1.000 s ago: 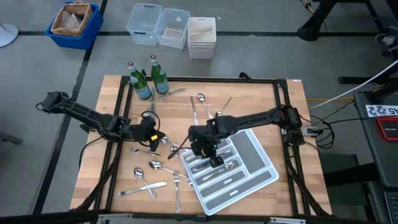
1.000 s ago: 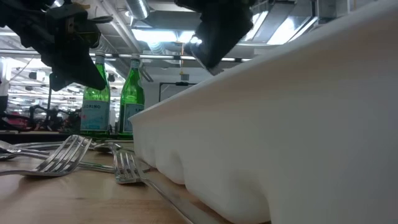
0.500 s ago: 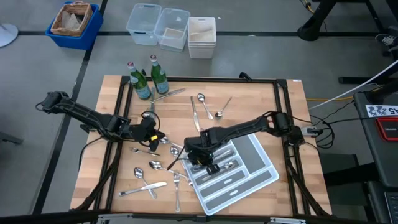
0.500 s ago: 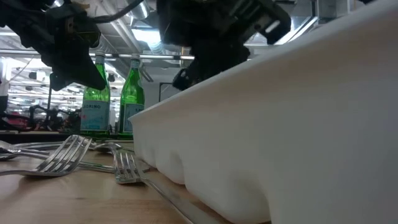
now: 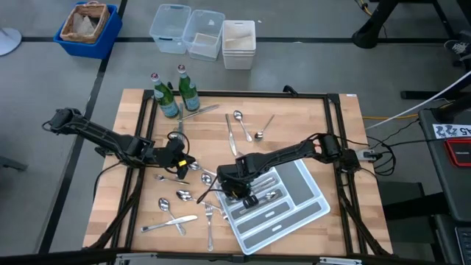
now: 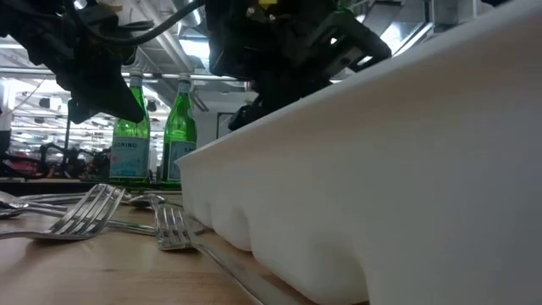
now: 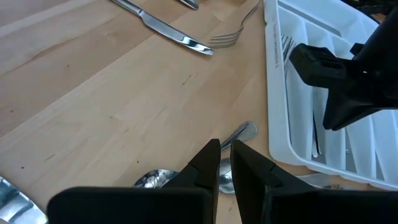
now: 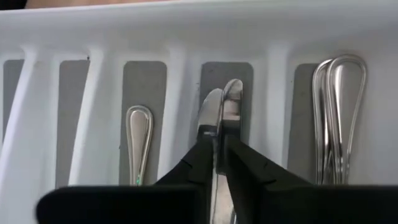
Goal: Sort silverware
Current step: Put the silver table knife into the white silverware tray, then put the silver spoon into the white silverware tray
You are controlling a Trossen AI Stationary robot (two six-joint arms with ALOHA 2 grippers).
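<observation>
Between right gripper (image 8: 219, 152) jaws, knife (image 8: 225, 109) over tray (image 8: 186, 25) slot

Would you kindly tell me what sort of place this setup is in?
Probably a robotics lab or workshop: a framed wooden table on grey floor, storage bins beside it, exposed ceiling lights behind.

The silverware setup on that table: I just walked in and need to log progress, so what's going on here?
The right gripper is down inside the white divided tray, its fingers close around a piece of silverware in a middle compartment; neighbouring slots already hold pieces. The left gripper hovers nearly shut over the wooden table beside a spoon, holding nothing visible. Several forks and spoons lie unsorted on the table, near two green bottles.
</observation>
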